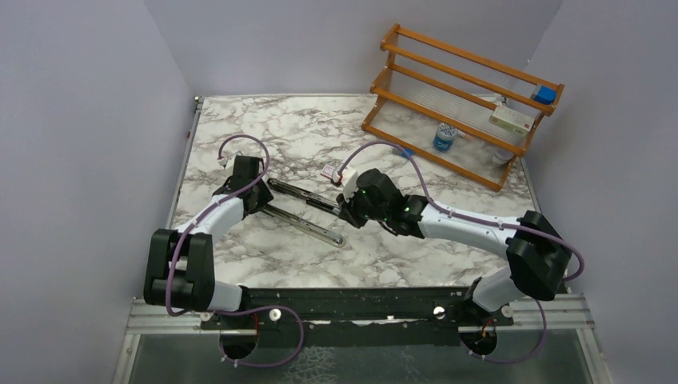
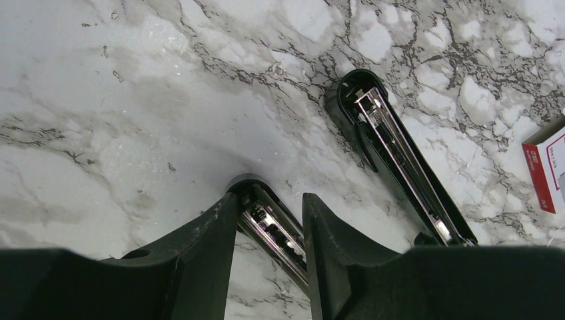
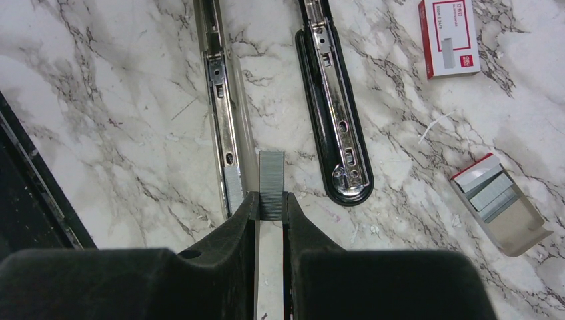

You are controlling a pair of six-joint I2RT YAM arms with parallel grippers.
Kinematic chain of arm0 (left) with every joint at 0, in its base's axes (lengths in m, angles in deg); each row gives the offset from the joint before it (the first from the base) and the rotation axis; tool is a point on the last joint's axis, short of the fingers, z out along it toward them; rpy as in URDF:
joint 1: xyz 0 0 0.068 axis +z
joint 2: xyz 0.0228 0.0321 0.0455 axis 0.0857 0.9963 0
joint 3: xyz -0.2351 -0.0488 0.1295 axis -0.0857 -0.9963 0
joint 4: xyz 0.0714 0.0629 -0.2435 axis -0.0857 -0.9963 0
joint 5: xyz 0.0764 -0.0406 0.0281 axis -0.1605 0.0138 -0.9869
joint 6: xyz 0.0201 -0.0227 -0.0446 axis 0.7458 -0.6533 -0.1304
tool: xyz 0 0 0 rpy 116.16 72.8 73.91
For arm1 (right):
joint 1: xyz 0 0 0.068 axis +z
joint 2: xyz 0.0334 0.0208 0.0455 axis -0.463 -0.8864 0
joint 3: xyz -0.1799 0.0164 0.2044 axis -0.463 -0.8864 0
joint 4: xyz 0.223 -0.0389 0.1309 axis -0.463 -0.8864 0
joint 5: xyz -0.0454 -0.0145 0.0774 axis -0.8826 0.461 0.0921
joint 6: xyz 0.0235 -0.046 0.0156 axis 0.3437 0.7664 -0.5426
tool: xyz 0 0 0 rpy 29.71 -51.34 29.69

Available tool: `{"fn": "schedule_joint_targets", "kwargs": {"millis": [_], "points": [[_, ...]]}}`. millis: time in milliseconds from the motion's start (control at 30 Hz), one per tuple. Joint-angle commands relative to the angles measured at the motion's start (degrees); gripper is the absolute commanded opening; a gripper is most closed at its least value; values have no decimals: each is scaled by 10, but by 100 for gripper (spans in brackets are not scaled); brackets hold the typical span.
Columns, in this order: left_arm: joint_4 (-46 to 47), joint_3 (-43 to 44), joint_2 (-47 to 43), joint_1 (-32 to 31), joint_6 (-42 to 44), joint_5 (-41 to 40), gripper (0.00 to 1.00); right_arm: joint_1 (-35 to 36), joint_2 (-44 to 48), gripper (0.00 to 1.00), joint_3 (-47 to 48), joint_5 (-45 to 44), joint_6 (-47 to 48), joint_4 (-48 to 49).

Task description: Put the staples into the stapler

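Working on the loading step itself, with two separate staplers lying spread open side by side on the table (image 1: pixel 320 120), left of centre. Holding the left gripper (image 2: pixel 270 207) part open around the near stapler close to its end, apparently to pin it down for the other arm. Pinching a short staple strip (image 3: pixel 270 180) in the right gripper (image 3: pixel 270 203), with the fingers closed on its sides. Holding that strip just beside the silver channel (image 3: pixel 223 133), in the gap between the channel and the other, black stapler (image 3: pixel 333 120), running roughly along both but seated in neither. Leaving the pink-red staple box (image 3: pixel 450 37) and its slid-out tray (image 3: pixel 496 200) of more strips on the table at the far side of the staplers, apart from them.

Judging the task as about midway: staplers opened, strip in hand, nothing loaded yet. Needing next a small shift toward the near side to bring the strip over the channel, then aligning it with the rails, lowering it in, and releasing only once seated. Risking a skewed strip riding up on the rim or snapping apart.
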Motion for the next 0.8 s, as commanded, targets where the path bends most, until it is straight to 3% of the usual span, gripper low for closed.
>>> {"fn": "schedule_joint_targets", "kwargs": {"millis": [0, 767], "points": [[-20, 5, -20, 6, -6, -5, 44, 4, -13, 1, 16, 21, 5, -9], [-23, -19, -21, 8, -17, -38, 50, 5, -28, 1, 24, 28, 4, -18]]}}
